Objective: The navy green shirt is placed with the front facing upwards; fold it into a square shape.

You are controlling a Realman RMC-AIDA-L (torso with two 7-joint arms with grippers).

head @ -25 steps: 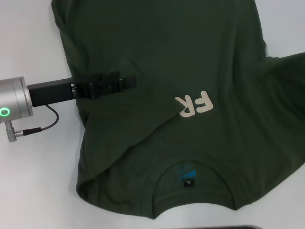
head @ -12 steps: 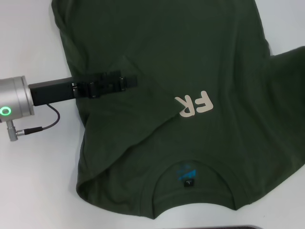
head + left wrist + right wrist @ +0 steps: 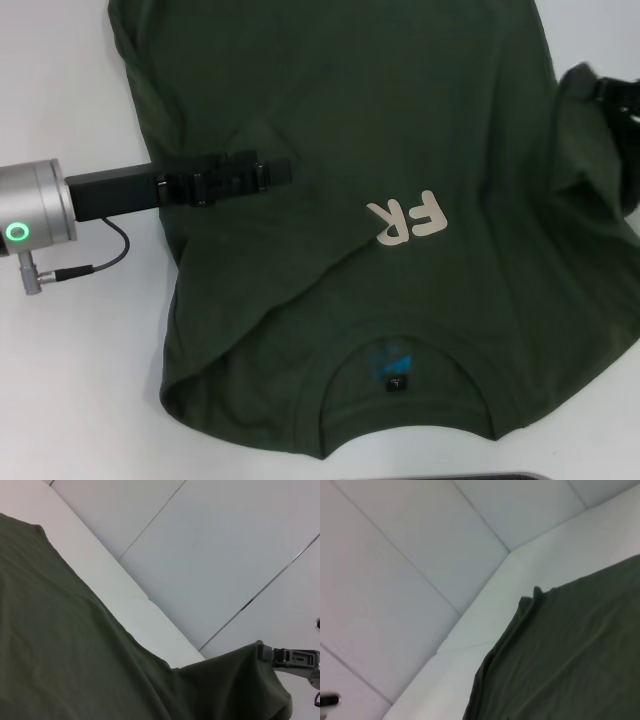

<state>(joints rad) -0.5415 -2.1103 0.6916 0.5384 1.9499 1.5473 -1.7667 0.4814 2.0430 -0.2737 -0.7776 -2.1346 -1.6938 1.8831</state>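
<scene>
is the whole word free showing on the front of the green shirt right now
No, in the head view only the cream letters F and R show on the navy green shirt; a fold covers the rest.

Lighting: even, diffuse, bright; direction of the source cannot be told. White table (image 3: 80, 400) near overexposed, no hard glare. Navy green shirt (image 3: 350, 150) reads very dark, its folds shown only by faint tonal change. Shadows: soft and narrow along the shirt's edges. Head view: sharp; motion blur at the right margin. Left wrist view: moderately sharp. Right wrist view: soft throughout, fabric edge blurred.
</scene>
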